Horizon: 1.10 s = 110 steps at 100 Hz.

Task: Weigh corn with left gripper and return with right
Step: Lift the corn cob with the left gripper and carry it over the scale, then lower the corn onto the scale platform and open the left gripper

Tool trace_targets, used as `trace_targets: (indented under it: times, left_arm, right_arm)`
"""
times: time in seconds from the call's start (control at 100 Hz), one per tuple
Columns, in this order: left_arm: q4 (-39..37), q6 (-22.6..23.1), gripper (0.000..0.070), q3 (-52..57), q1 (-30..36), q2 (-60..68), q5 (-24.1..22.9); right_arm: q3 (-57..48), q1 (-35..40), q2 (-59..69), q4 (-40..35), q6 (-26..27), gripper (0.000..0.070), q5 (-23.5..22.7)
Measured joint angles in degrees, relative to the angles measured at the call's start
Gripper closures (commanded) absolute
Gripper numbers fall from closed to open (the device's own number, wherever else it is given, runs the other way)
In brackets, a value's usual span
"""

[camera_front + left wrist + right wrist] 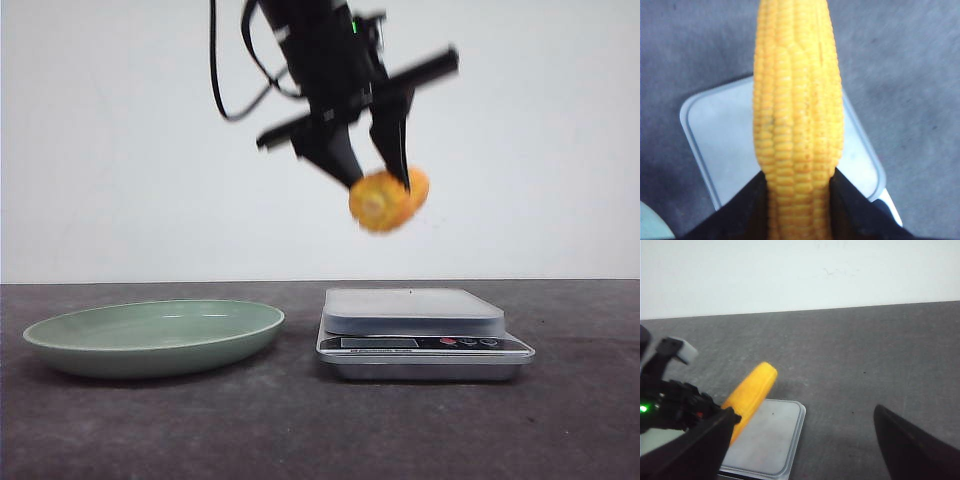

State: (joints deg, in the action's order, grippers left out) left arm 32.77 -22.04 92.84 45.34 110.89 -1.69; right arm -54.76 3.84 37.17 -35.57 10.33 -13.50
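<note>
The orange-yellow corn (385,200) hangs in the air above the scale (415,312), pale cut end towards the camera. My left gripper (380,178) is shut on it, its black fingers gripping both sides. In the left wrist view the corn (797,110) runs lengthwise out from between the fingers (747,210), with the scale's grey platform (720,130) below it. My right gripper (805,455) is open and empty, off to the scale's side; it is out of the front view. Its view shows the corn (750,390) over the scale (770,435).
A shallow green plate (150,335) sits on the dark table left of the scale; its edge shows in the left wrist view (650,225). The scale's display and buttons (440,343) face the camera. A white wall stands behind.
</note>
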Motion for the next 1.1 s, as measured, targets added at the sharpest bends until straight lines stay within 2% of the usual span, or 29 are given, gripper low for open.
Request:
trace_targets:
  times: [0.58,0.64,0.69,0.81,0.87,1.1]
  left_arm:
    - [4.3,0.0,0.0687,0.0,0.3,3.8,0.0]
    - [4.5,0.0,0.0635,0.3,0.3,3.8,0.0]
    - [4.5,0.0,0.0553,0.3,0.5,3.8,0.0]
    - [4.2,0.0,0.0273,0.3,0.9,3.8,0.0]
    - [4.3,0.0,0.0188,0.3,1.0,3.8,0.0]
    - [4.3,1.1,0.0176,0.3,1.5,3.1,0.0]
  right_arm:
    - [0.0,0.0,0.0,0.0,0.0,0.0137,0.0]
    - [0.0,0.0,0.0,0.0,0.0,0.0137,0.0]
    - [0.0,0.0,0.0,0.0,0.0,0.0137,0.0]
    - [0.0,0.0,0.0,-0.4,0.0,0.0137,0.0]
    - [0.0,0.0,0.0,-0.6,0.0,0.0137,0.0]
    - [0.0,0.0,0.0,-1.0,0.0,0.0137,0.0]
